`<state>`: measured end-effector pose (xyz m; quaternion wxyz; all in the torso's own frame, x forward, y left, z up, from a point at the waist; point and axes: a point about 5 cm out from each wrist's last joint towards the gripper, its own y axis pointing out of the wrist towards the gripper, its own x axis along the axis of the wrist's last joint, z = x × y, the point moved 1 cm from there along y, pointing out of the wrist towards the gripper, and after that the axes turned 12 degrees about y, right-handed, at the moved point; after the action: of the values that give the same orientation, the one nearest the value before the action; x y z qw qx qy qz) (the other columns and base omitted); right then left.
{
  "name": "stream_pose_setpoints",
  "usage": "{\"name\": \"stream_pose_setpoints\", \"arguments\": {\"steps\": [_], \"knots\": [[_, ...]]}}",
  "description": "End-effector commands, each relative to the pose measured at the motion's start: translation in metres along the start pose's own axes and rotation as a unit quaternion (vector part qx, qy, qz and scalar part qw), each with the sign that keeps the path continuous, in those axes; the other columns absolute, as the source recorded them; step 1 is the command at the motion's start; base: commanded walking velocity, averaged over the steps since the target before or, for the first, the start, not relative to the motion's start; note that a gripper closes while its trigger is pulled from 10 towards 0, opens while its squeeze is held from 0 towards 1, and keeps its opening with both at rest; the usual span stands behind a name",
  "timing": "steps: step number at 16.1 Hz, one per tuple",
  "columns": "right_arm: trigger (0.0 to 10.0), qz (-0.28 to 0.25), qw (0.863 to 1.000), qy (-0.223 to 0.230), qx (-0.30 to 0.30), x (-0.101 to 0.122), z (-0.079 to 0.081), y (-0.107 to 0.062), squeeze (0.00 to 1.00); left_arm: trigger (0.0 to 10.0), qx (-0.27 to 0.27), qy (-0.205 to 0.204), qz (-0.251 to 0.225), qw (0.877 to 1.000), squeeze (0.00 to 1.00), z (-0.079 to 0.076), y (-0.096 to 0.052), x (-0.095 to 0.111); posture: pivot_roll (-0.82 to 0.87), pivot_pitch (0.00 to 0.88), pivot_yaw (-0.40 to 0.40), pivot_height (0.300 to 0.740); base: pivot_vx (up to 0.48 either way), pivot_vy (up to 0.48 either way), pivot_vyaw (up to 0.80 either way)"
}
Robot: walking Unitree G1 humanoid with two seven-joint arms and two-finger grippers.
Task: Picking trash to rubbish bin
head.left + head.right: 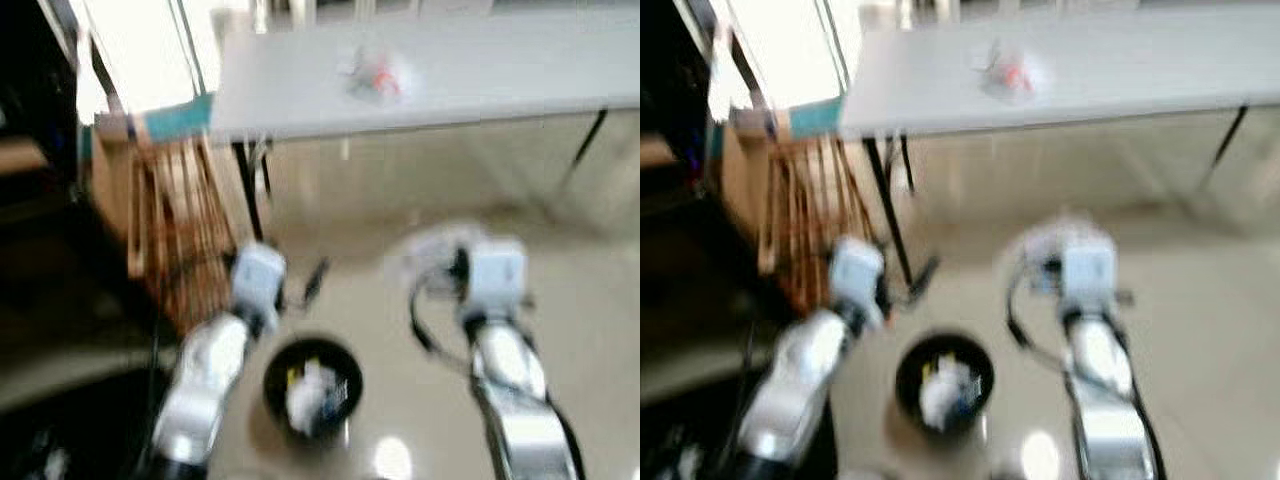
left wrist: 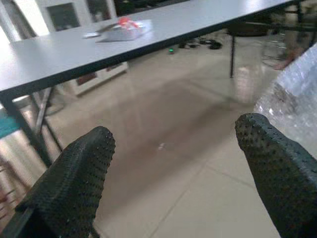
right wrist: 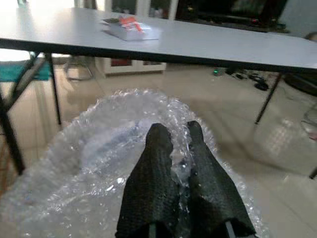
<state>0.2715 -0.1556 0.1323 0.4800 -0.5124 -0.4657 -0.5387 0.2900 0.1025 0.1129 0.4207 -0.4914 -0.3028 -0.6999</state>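
A crumpled sheet of bubble wrap (image 3: 99, 163) is pinched in the right gripper (image 3: 181, 136), whose two black fingers (image 3: 153, 183) press nearly together with a fold of the plastic caught between them. In the head views the wrap shows as a pale, blurred bundle (image 1: 430, 255) at the front of the right arm, held up off the tiled floor (image 1: 590, 330) and forward of the rubbish bin.

The rubbish bin (image 1: 312, 388), round and black, stands on the floor between the two arms with white scraps already inside it.

The left gripper (image 2: 176, 144) hangs over the floor with its fingers (image 2: 74, 183) spread wide and nothing between them; an edge of the bubble wrap shows just beside one finger.

Beyond stands a long grey table (image 1: 480, 80) bearing a small white box with a red-orange thing on top. A wooden rack (image 1: 175, 225) leans by the table's leg on the robot's left.
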Motion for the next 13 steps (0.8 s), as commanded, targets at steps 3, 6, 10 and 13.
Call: {"name": "stream_pose_setpoints", "arguments": {"steps": [3,6,10,13], "knots": [[10.0,0.000,1.000,0.007,0.005,0.0011,0.0043,-0.0008,0.00,10.0,0.000,0.010,-0.002,1.000,0.00,0.0055,0.0005,0.0022,0.00,0.099,0.039,0.740,0.000,0.000,-0.79],[10.0,-0.001,1.000,0.007,0.007,0.0011,0.0049,-0.0007,0.00,10.0,0.005,0.009,0.001,1.000,0.00,0.0066,0.0003,0.0010,0.00,0.098,0.039,0.740,0.000,0.000,-0.73],[10.0,-0.003,1.000,0.001,0.015,0.0017,0.0064,-0.0009,0.00,10.0,0.009,0.008,0.005,1.000,0.00,0.0064,-0.0008,0.0001,0.01,0.102,0.035,0.740,0.000,0.000,0.00],[10.0,-0.002,1.000,-0.002,0.024,0.0017,0.0078,-0.0016,0.00,10.0,0.011,0.009,0.007,1.000,0.00,0.0067,-0.0014,-0.0004,0.00,0.106,0.032,0.740,0.000,0.000,0.53]]}}
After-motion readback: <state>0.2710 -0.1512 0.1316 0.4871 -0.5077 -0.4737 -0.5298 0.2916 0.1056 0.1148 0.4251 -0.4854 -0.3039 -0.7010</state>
